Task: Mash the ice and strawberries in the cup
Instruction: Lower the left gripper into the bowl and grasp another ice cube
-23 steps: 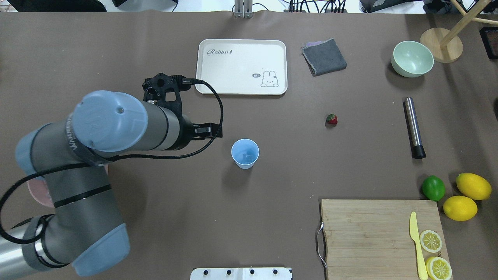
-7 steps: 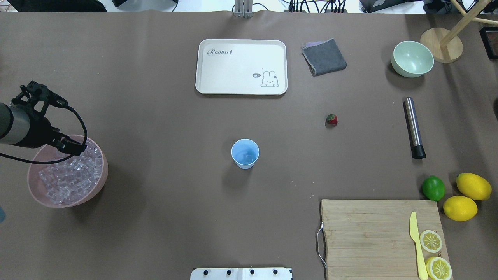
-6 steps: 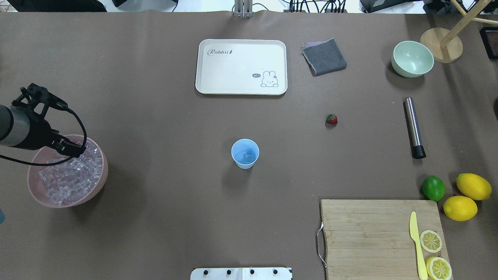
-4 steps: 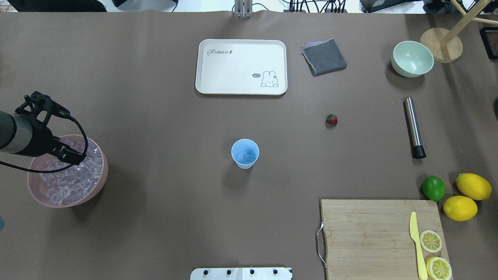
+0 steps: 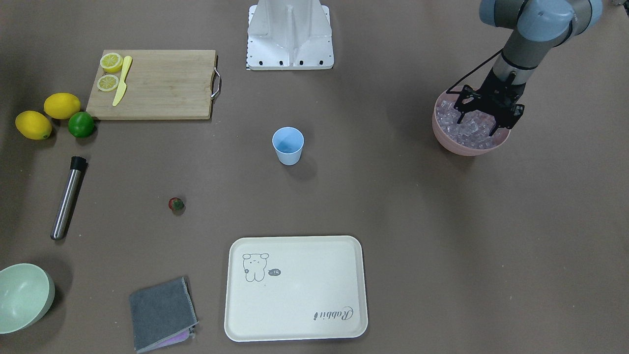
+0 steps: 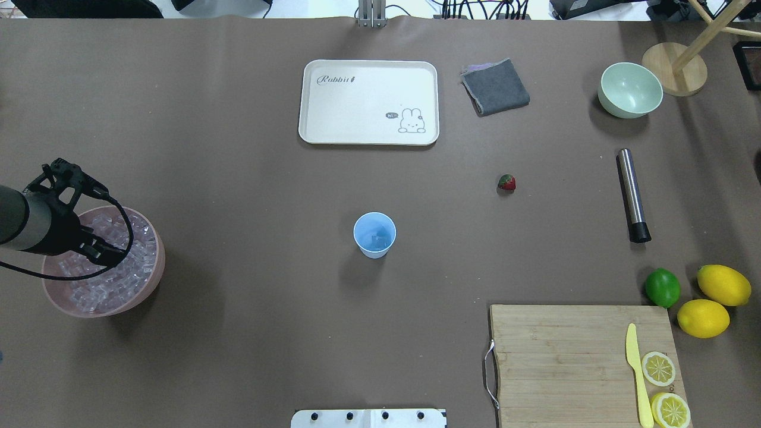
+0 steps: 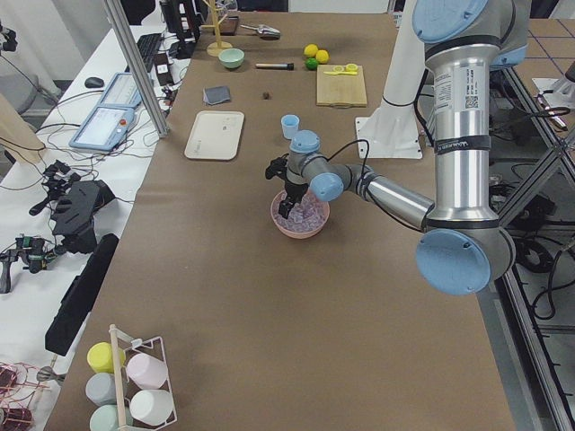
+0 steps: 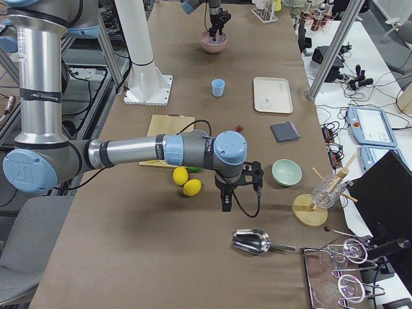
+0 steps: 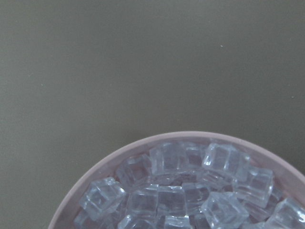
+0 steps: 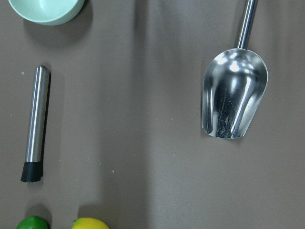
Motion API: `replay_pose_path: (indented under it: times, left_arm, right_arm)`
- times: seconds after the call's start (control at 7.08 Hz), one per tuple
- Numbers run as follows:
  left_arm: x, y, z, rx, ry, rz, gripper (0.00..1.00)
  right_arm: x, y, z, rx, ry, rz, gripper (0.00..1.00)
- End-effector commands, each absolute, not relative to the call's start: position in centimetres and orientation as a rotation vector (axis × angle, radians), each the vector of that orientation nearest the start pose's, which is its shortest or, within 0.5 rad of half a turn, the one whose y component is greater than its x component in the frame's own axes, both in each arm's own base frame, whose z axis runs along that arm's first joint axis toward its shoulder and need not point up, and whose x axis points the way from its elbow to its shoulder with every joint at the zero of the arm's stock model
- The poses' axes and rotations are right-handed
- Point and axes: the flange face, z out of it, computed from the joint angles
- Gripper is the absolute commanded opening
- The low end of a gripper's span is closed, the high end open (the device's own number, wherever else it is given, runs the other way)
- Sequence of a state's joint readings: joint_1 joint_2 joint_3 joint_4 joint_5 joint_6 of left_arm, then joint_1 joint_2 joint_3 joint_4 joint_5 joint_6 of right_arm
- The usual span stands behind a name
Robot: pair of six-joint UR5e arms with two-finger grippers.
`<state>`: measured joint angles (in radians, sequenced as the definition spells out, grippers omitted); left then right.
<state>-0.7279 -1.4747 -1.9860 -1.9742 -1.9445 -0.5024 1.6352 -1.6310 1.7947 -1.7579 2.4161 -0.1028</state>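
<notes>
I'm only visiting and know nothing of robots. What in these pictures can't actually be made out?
- Left gripper: jaws apart over the pink bowl. Whether it touches the ice is too small to tell in the front view and hidden by the wrist overhead.
- Cup: its contents are blurred overhead.
- Right gripper: it shows only in the exterior right view, where its jaws are open.
- Scoop: its handle is cut off by the top edge of the right wrist view.

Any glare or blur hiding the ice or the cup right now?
Left wrist view: ice sharp, faint glints only. Overhead view: even light, cup throws only a soft shadow. Right wrist view: bright glare on the metal scoop, the rest clear.
</notes>
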Motion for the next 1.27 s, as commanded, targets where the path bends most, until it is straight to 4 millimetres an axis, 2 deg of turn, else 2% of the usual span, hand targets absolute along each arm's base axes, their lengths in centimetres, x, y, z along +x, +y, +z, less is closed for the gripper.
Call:
replay_pose_path:
  times: [0.0, 0.42, 0.85, 1.13]
  left_arm:
    - [28.7, -38.1, 47.5, 0.324, 0.720, 0.462, 0.78]
    - [29.7, -37.4, 47.5, 0.315, 0.725, 0.486, 0.72]
    - [29.7, -37.4, 47.8, 0.312, 0.720, 0.484, 0.45]
    - [29.6, -37.4, 47.9, 0.324, 0.729, 0.487, 0.16]
  right_arm:
    - [8.8, -45.2, 59.4, 0.043, -0.845, -0.024, 1.00]
    - [8.9, -45.1, 59.5, 0.043, -0.842, -0.023, 1.00]
    - [8.9, -45.0, 59.4, 0.043, -0.841, -0.021, 1.00]
    - [8.9, -45.0, 59.2, 0.047, -0.841, -0.021, 1.00]
